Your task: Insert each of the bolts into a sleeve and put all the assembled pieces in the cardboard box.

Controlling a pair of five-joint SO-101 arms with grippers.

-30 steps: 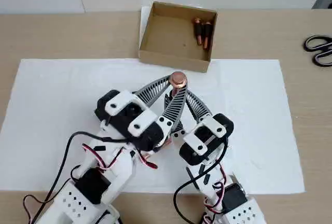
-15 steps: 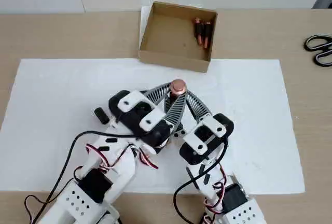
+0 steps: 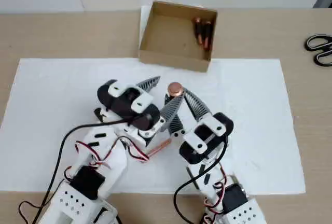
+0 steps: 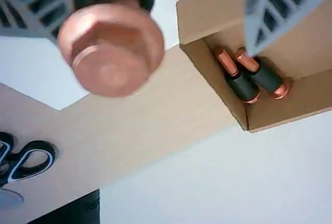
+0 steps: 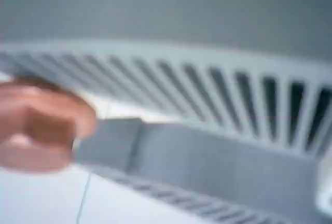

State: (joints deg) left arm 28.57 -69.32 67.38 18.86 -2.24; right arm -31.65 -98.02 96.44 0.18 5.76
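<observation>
Your left gripper (image 3: 166, 91) is spread wide above the white paper (image 3: 52, 110), gripping nothing. Under that arm a thin copper piece (image 3: 158, 148) lies on the paper. Just beside the left gripper's fingers, the bolt (image 3: 175, 89) stands head-up, pinched by your right gripper (image 3: 180, 101). Beyond it, the cardboard box (image 3: 174, 60) holds two assembled pieces (image 3: 202, 31) at its right wall. Scissors (image 3: 319, 49) lie far right on the table.

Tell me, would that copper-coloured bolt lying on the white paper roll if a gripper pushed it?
Probably yes: the copper-coloured bolt looks slim and round, lying flat on the smooth white paper sheet. It looks like metal, so likely stiff and heavy for its size. Its shiny surface might slip when pinched.
</observation>
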